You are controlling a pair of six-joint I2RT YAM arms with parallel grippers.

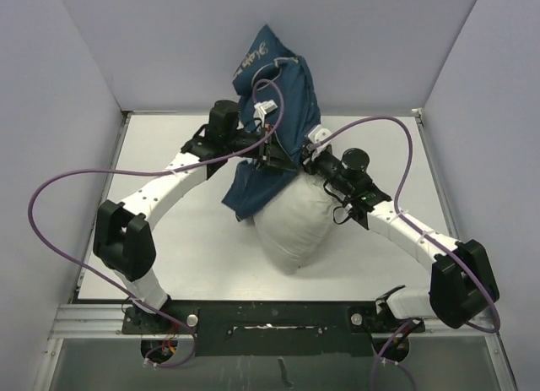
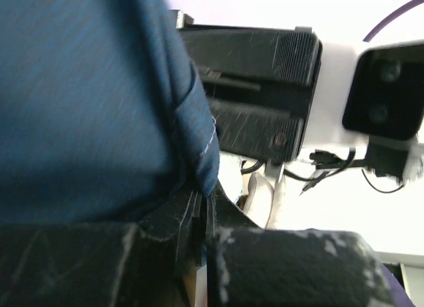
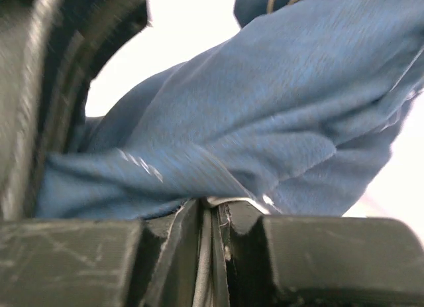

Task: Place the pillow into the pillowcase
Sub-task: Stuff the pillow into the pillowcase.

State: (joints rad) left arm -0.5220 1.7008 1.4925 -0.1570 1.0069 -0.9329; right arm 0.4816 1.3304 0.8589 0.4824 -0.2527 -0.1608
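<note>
The navy pillowcase (image 1: 274, 112) with cream drawings hangs raised over the far middle of the table, held between both arms. The white pillow (image 1: 295, 222) sticks out of its lower opening, its near end resting on the table. My left gripper (image 1: 272, 154) is shut on the pillowcase near its right edge; in the left wrist view the blue cloth (image 2: 79, 101) is pinched at the closed jaws (image 2: 202, 207). My right gripper (image 1: 310, 154) is shut on the right edge; the right wrist view shows blue fabric (image 3: 265, 121) clamped at its closed jaws (image 3: 215, 207).
Grey walls enclose the white table (image 1: 169, 239) on three sides. Purple cables (image 1: 67, 188) loop from both arms. The right arm's wrist (image 2: 384, 88) shows in the left wrist view. A black rail (image 1: 270, 319) runs along the near edge.
</note>
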